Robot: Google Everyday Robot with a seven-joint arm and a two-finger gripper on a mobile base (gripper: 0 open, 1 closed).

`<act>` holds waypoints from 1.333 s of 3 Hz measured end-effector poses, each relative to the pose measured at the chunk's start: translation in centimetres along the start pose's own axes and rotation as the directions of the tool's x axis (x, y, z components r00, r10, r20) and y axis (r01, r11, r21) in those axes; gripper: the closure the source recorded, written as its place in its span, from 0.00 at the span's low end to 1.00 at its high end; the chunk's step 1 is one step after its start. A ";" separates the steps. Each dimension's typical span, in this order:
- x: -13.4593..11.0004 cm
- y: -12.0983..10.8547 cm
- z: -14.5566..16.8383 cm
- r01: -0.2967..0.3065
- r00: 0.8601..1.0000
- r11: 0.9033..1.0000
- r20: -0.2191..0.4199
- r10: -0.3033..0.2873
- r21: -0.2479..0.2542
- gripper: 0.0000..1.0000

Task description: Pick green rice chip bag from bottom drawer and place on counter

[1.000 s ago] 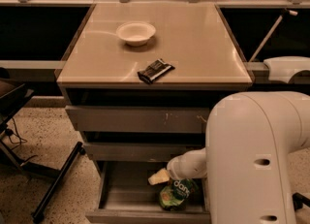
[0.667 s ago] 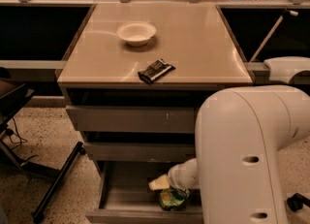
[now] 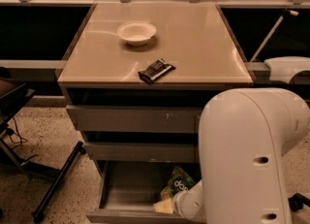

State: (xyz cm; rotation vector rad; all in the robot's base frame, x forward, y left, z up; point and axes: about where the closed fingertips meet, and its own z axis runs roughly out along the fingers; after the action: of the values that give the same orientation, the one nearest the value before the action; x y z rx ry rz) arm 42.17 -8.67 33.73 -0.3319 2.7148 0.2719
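The green rice chip bag (image 3: 178, 183) with white lettering stands tilted in the open bottom drawer (image 3: 127, 194), toward its right side. My gripper (image 3: 165, 205) reaches down into the drawer just in front of and below the bag, at the end of the white arm (image 3: 247, 160) that fills the lower right. It holds a pale beige item, not the bag. The beige counter (image 3: 193, 43) is the cabinet top above the drawers.
A white bowl (image 3: 136, 33) and a dark wrapped snack bar (image 3: 156, 71) lie on the counter. Two shallower drawers (image 3: 131, 119) sit partly pulled out above the bottom one. A dark chair base (image 3: 53, 184) stands on the floor at left. A cluttered bench runs behind.
The arm has shifted left and the gripper has moved lower in the drawer. The green bag now stands more upright and a little higher than before.
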 end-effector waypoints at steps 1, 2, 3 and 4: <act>0.1 0.0 0.2 -0.004 1.000 1.000 -0.002 0.004 -0.004 0.00; 2.0 -0.7 3.0 -0.050 0.999 0.999 -0.020 0.050 0.009 0.00; 3.4 -3.7 8.5 -0.205 0.979 0.975 0.022 0.204 0.083 0.00; 6.8 -3.4 10.5 -0.218 0.975 0.972 -0.029 0.221 0.088 0.00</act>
State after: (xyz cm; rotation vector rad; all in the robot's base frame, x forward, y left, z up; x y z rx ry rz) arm 40.70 -10.73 20.96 -0.0113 2.7927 0.2126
